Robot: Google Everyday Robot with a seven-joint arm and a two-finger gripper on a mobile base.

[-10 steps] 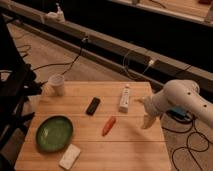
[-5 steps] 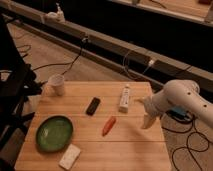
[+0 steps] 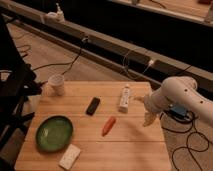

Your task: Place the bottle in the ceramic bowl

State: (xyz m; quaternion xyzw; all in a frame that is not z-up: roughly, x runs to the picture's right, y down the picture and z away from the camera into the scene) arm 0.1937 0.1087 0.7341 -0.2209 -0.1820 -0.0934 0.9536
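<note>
A white bottle [image 3: 124,97] lies on its side at the back right of the wooden table [image 3: 130,145]. A green ceramic bowl [image 3: 54,132] sits at the front left of the table. My gripper [image 3: 148,119] hangs at the end of the white arm [image 3: 175,95] over the table's right side, to the right of and a little nearer than the bottle, apart from it. It holds nothing that I can see.
A white cup [image 3: 57,84] stands at the back left. A black rectangular object [image 3: 92,105] and an orange carrot-like object [image 3: 108,126] lie mid-table. A white block [image 3: 70,156] lies at the front. Cables run across the floor behind and to the right.
</note>
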